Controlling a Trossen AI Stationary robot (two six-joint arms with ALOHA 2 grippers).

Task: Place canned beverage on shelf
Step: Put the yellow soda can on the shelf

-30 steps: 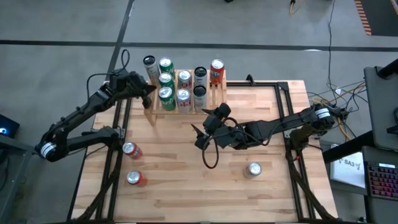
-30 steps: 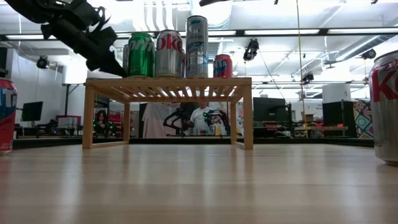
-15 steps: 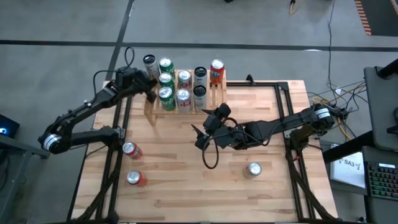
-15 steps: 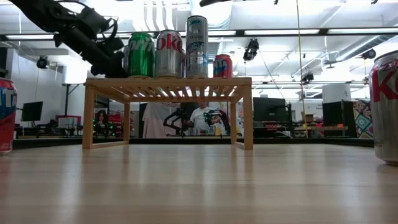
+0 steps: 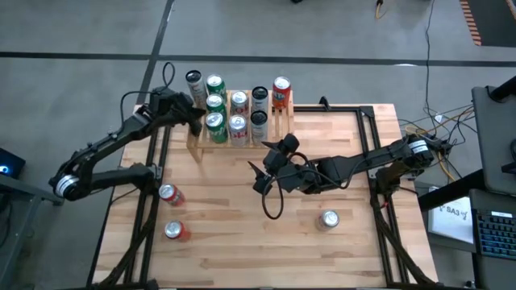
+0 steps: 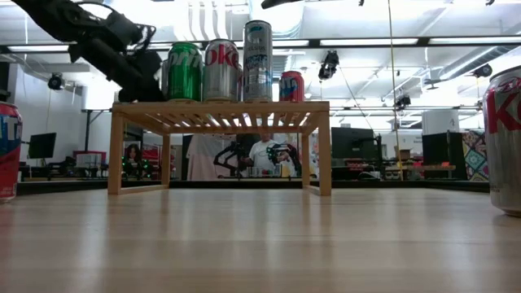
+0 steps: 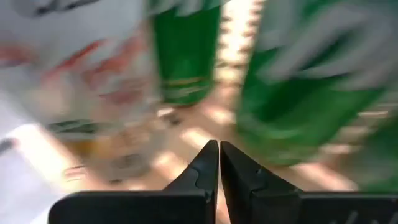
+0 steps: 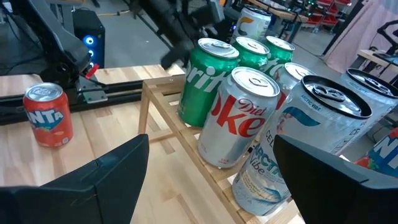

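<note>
Shelf (image 5: 242,129) lengthwise across table's far edge

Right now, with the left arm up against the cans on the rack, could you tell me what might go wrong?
1. The shut left claw sits beside the green Sprite can at the end of the low light-wood slatted shelf; a nudge could tip it into the tightly packed neighbours.
2. The silver Diet Coke can stands near the shelf's front edge and might fall off.
</note>
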